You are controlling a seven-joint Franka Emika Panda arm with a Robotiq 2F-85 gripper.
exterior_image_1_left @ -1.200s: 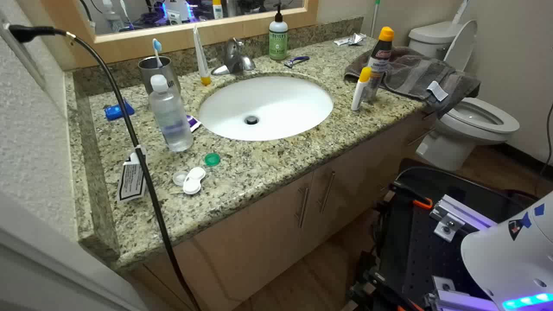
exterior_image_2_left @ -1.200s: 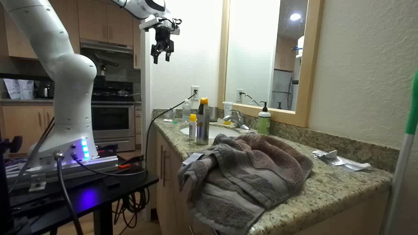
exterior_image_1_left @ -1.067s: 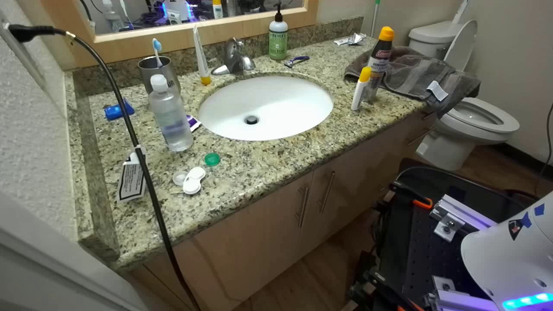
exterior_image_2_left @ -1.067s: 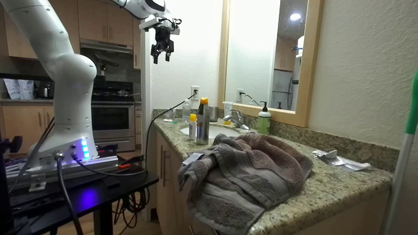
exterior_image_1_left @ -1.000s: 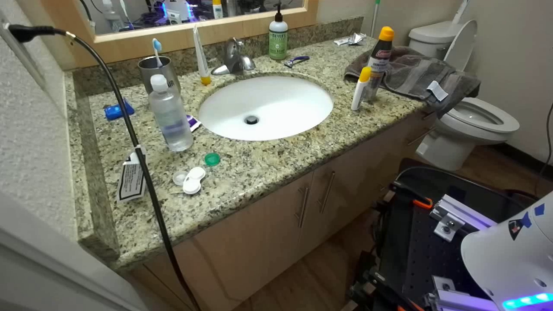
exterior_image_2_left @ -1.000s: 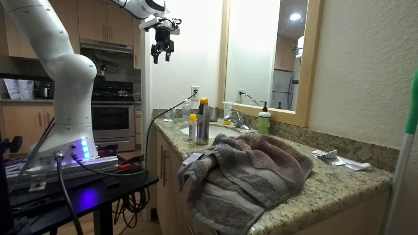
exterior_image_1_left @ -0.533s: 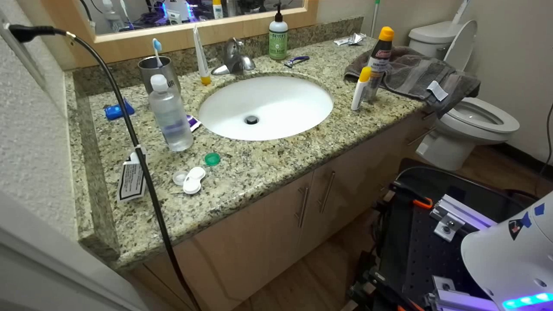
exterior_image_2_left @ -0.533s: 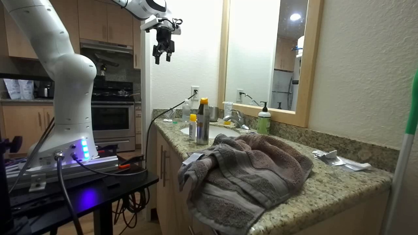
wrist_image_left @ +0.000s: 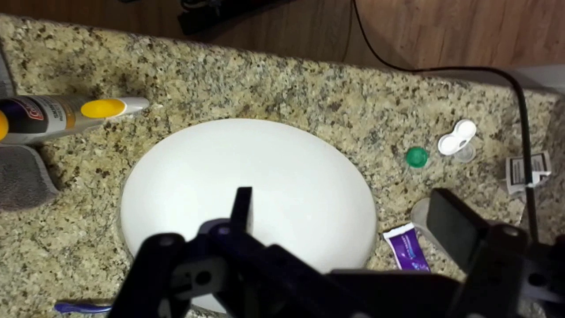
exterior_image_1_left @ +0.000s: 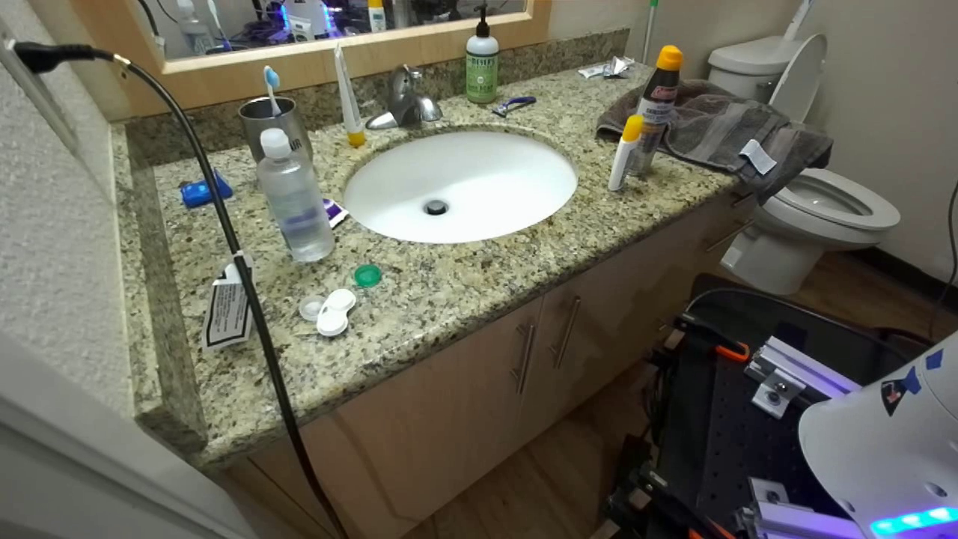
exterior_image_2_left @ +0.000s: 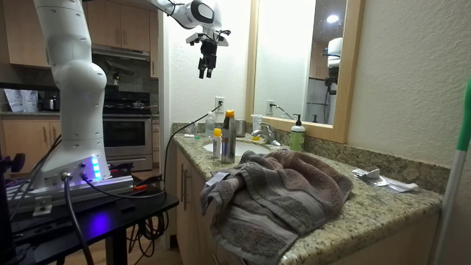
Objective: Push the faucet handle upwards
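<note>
Shifted rightward and slightly lower in an exterior view since the earlier frames: the black two-fingered gripper, carried on a white jointed robot arm. Objects on the speckled granite countertop lie as before. Nearest the wrist camera, the gripper's dark fingers stand wide apart, in a released state. Foreground of an exterior view: a rumpled grey-brown towel, draped over the countertop's front edge. Behind it, upright and just beside each other, a tall silver-and-black, orange-capped spray can and a shorter white, yellow-capped container. Next in depth, a white oval basin set into the granite. Near the basin's rear edge, a green soap bottle with a dark pump and, near it, a small chrome single-spout faucet. On top of the faucet, seen in both exterior views, sits the slim silver metal faucet handle; the gripper hangs in the air, well apart from it. Farther along the counter, a silver metal cup, with a blue-headed white toothbrush standing in it. Farthest, a white wall outlet with a black cord plugged into it.
</note>
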